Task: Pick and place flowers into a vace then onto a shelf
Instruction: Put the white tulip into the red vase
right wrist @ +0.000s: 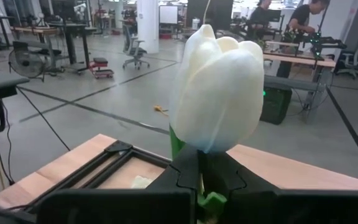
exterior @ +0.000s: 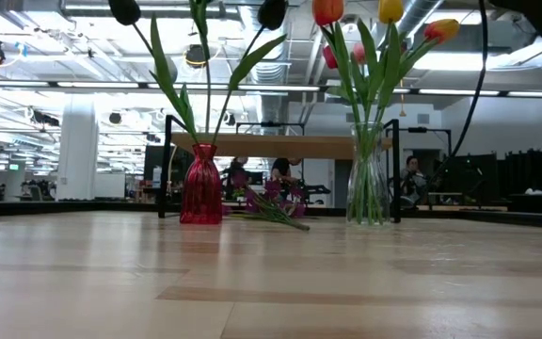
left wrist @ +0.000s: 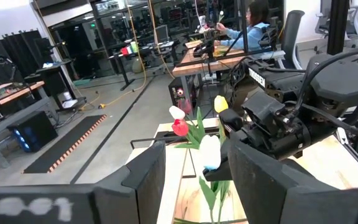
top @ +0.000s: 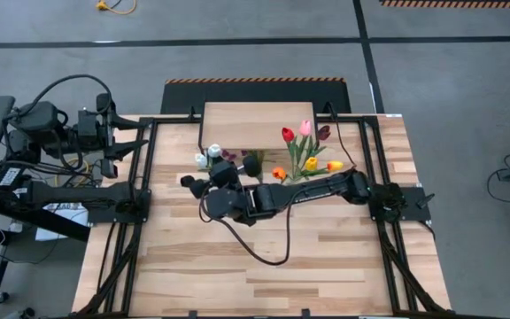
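**White tulip held above the red vase**

My left gripper waits off the tabletop's nine o'clock edge, fingers partly apart, holding nothing. At centre, my right gripper is clamped on a white tulip's stem just under the head, near the red vase. The clear vase of flowers stands at two o'clock by the shelf. Risk: gripped this high, the stem may swing and miss the narrow neck, or nudge the vase and tip it.
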Robot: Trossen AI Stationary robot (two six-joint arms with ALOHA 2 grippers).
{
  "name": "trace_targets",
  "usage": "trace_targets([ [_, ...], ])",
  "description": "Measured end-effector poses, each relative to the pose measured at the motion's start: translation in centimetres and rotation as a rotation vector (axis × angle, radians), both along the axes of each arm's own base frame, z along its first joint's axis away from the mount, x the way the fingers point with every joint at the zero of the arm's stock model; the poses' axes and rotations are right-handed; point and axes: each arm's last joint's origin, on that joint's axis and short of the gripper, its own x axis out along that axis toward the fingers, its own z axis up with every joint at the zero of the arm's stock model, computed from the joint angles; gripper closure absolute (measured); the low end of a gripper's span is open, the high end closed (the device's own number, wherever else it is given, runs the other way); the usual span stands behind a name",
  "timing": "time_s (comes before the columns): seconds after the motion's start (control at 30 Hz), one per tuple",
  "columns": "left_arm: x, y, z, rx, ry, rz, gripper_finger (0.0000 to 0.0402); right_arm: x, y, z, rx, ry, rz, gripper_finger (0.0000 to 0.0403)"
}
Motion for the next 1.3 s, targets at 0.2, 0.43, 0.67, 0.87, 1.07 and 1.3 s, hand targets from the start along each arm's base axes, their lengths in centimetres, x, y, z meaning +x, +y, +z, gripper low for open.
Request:
trace_targets([
  [0.2, 0.0, 0.0, 0.0, 0.000, 0.000, 0.000, 0.0235, 0.7, -0.2, -1.3, -0.002, 0.024, 0.002, 0.0403],
  [0.43, 0.0, 0.0, 0.0, 0.000, 0.001, 0.000, 0.0235, 1.0, 0.0, -2.2, 0.009, 0.012, 0.005, 0.0402],
  [0.67, 0.0, 0.0, 0.0, 0.000, 0.001, 0.000, 0.0235, 1.1, 0.1, -2.3, 0.019, 0.032, 0.051, 0.0359],
  [0.87, 0.0, 0.0, 0.0, -0.001, 0.004, -0.001, 0.0235, 1.1, 0.4, -2.3, 0.018, 0.034, 0.057, 0.0324],
  [1.07, 0.0, 0.0, -0.2, -0.005, 0.016, -0.002, 0.0235, 1.1, 0.9, -2.3, 0.010, 0.098, 0.145, 0.0301],
  [1.3, 0.0, 0.0, -0.2, -0.005, 0.016, -0.002, 0.0235, 0.3, 0.7, -0.7, 0.025, 0.115, 0.191, 0.0266],
])
